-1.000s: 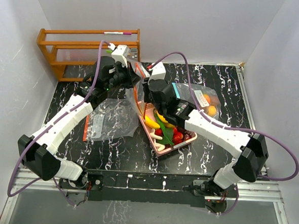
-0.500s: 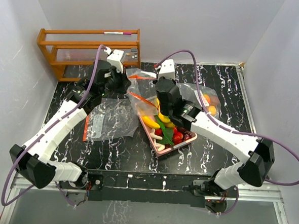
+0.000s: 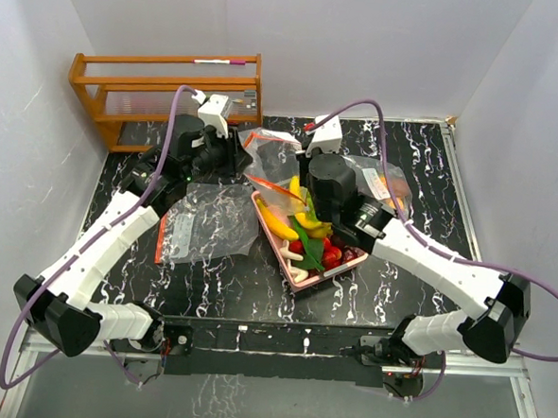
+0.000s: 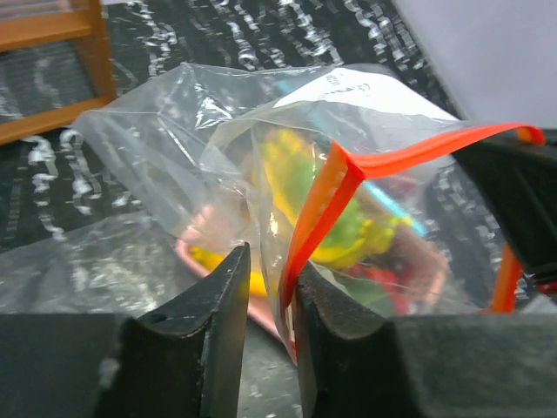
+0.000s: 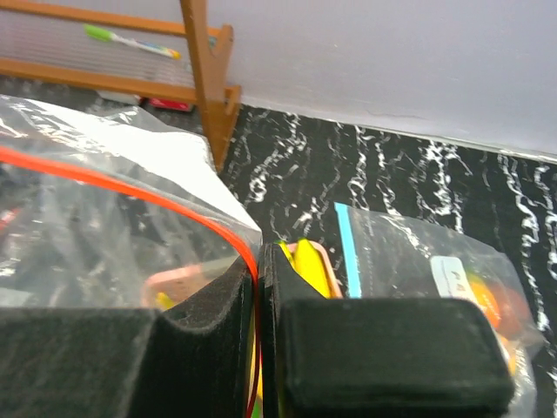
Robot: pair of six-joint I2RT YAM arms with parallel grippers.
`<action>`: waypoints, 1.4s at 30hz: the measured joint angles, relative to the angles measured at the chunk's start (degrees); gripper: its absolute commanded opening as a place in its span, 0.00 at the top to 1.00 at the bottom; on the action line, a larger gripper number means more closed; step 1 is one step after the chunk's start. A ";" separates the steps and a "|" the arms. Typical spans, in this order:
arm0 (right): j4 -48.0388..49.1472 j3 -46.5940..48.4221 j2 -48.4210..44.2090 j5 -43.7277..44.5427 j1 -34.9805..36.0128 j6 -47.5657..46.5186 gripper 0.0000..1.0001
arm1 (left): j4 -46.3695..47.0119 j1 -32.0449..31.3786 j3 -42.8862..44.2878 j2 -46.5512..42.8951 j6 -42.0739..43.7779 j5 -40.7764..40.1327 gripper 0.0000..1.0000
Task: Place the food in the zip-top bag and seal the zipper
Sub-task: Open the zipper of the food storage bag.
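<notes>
Pinching the bag [image 4: 174, 113] rim, the right hand [image 5: 258, 283] holds it above the food [image 3: 301, 237] in the tray [image 3: 305, 275] beneath. The left hand [image 4: 271, 272] is slightly spread; the rim may slip, collapsing the opening.

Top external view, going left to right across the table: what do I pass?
Wooden rack → flat zip-top bag → pink tray holding the food → bag with oranges. The lifted bag overlaps the tray, so it is left out.

Bright, even light, faint shadows, glare on the clear bag [image 4: 218, 113]; wrist-view fingers [image 4: 209, 348] blurred close up
</notes>
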 measured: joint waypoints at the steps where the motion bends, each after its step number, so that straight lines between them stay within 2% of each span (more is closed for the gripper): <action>1: 0.26 -0.09 -0.68 -0.98 -0.09 0.50 0.92 | 1.29 0.04 -0.37 0.02 -1.44 1.27 0.68; 2: 0.68 -0.09 -1.20 -1.68 -0.13 1.09 0.92 | 2.19 0.07 -0.66 0.04 -2.62 2.32 0.65; 4: 1.75 -0.13 -1.92 -2.99 -0.13 1.84 0.92 | 4.70 0.07 -1.20 0.37 -5.79 4.92 0.50; 6: 2.93 -0.26 -2.14 -3.85 -0.13 2.27 0.92 | 6.91 0.11 -1.42 0.90 -8.55 6.95 0.41; 8: 4.59 -1.14 -2.23 -4.44 -0.13 2.73 0.92 | 8.63 0.11 -1.51 1.16 -11.32 8.55 0.06; 9: 4.94 -1.49 -2.23 -4.59 -0.13 2.89 0.92 | 9.38 0.11 -1.53 1.16 -12.15 9.09 0.03; 14: 7.50 -3.80 -2.23 -5.03 -0.04 3.08 0.92 | 15.74 0.11 -2.95 0.83 -20.35 12.17 0.03; 19: 10.27 -4.72 -2.21 -4.20 0.48 2.97 0.92 | 23.56 0.11 -10.73 -1.11 -31.39 14.03 0.03; 27: 14.43 -4.76 -2.21 -3.17 1.22 1.31 0.92 | 27.87 0.11 -19.71 -3.48 -45.29 14.03 0.03; 33: 16.41 -4.81 -1.60 -2.34 2.45 0.07 0.92 | 31.82 0.11 -20.04 -3.13 -52.00 14.12 0.03; 39: 17.55 -4.87 -0.35 -1.05 3.82 -1.40 0.92 | 35.01 -0.02 -20.04 -2.19 -54.84 14.10 0.03; 40: 17.62 -4.90 -0.26 -0.90 3.98 -1.57 0.92 | 35.39 -0.13 -20.04 -1.88 -55.04 14.12 0.08; 42: 17.92 -4.92 -0.15 -0.70 4.20 -1.84 0.92 | 36.02 -0.37 -20.04 -1.36 -55.47 14.19 0.32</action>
